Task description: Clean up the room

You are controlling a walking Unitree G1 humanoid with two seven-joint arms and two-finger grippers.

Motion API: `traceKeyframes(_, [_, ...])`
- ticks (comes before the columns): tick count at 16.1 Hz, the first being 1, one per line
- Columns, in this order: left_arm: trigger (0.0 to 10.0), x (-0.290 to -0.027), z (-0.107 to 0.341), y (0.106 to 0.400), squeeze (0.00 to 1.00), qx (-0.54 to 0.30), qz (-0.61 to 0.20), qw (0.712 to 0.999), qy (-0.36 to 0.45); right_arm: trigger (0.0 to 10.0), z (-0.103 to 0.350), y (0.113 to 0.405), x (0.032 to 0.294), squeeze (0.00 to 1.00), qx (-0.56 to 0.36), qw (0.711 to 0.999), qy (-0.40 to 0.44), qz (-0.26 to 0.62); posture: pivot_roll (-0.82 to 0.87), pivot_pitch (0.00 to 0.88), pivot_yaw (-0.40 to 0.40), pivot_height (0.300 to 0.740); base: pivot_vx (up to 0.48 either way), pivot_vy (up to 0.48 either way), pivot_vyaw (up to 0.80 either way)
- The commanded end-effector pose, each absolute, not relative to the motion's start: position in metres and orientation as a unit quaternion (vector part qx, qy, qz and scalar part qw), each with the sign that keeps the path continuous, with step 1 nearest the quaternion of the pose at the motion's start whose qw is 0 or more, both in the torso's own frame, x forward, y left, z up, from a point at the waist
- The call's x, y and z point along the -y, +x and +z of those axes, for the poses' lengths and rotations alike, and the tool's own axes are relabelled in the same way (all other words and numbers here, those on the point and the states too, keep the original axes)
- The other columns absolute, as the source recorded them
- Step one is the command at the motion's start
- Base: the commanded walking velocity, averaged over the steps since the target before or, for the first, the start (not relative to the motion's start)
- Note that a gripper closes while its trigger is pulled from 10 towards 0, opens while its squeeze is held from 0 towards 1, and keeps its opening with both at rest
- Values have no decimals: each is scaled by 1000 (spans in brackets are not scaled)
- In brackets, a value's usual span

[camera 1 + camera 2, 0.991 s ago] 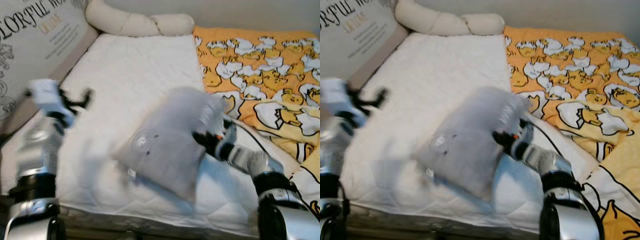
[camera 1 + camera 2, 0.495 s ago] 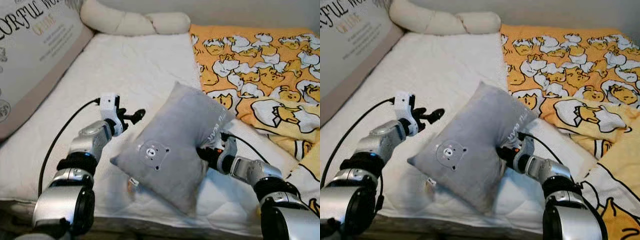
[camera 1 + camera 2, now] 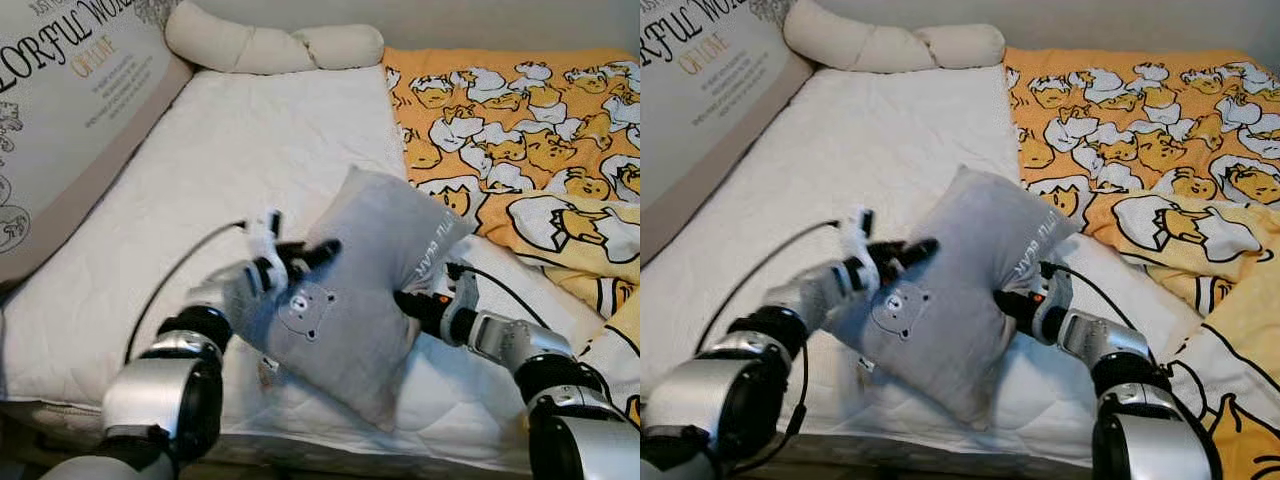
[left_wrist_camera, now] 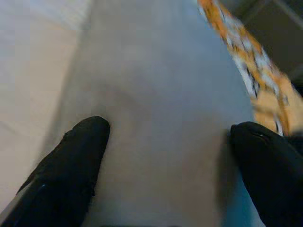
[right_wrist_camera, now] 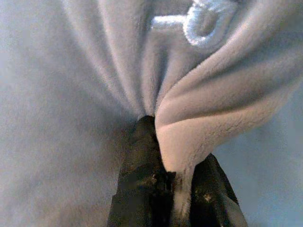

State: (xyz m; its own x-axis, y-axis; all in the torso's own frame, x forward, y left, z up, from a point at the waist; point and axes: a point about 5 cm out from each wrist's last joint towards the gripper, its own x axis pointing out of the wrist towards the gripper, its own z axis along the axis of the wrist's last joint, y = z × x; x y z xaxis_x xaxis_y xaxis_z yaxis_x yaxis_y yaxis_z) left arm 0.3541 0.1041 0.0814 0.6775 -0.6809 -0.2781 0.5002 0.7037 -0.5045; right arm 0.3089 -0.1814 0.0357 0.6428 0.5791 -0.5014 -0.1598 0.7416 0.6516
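At the far left a large flat cushion (image 3: 70,120) printed with dark serif lettering and an orange word leans along the edge of the bed. Beside it stretches the white quilted mattress (image 3: 250,160), its surface stitched in a fine soft pattern, with a thick cream bolster (image 3: 270,45), knotted or braided in rounded lumps, lying across its far end.

The left gripper (image 3: 300,258) reaches in from the left over the near part of the mattress, a black cable looping behind its silver arm. Its two black fingers are spread wide, and the left wrist view shows the rounded fingertips (image 4: 80,151) on either side of a broad stretch of grey fabric, close against it but not closed on it.

That fabric belongs to the grey pillow (image 3: 370,270), a plump, roughly square cushion of fleecy plush with a small bear face stitched on its front and pale lettering along one edge. It sits tilted near the middle of the bed, one corner raised, its lower part resting on the mattress near the front edge.

The right gripper (image 3: 415,305) meets the pillow's right edge; in the right wrist view its fingers (image 5: 142,189) are pressed together on a bunched fold of the fleece.

To the right lies an orange blanket (image 3: 530,130), rumpled and patterned with yellow cartoon figures in white eggshells, touching the pillow's upper corner.
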Motion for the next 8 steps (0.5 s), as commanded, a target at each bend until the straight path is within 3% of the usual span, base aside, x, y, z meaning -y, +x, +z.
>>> traceKeyframes(1, [10000, -99, 68, 344, 1000, -260, -352, 880, -185, 0, 31, 304, 177, 0, -382, 849, 282, 231, -38, 0, 60, 740, 0, 0, 0])
traceKeyframes(5, [10000, -86, 51, 327, 1000, -294, -405, 850, -164, 0, 35, 306, 167, 0, -373, 846, 280, 258, -29, 0, 41, 740, 0, 0, 0])
traceKeyframes(6, [5804, -85, 48, 324, 1000, -299, -420, 846, -138, 0, 39, 310, 163, 0, -354, 848, 287, 270, -24, 0, 36, 740, 0, 0, 0])
traceKeyframes(7, [196, -84, 48, 323, 0, -300, -431, 841, -127, 0, 42, 312, 160, 0, -344, 848, 293, 278, -21, 0, 34, 740, 0, 0, 0])
traceKeyframes(8, [0, -84, 48, 322, 0, -299, -443, 837, -120, 0, 43, 313, 159, 0, -341, 849, 290, 282, -19, 0, 33, 740, 0, 0, 0])
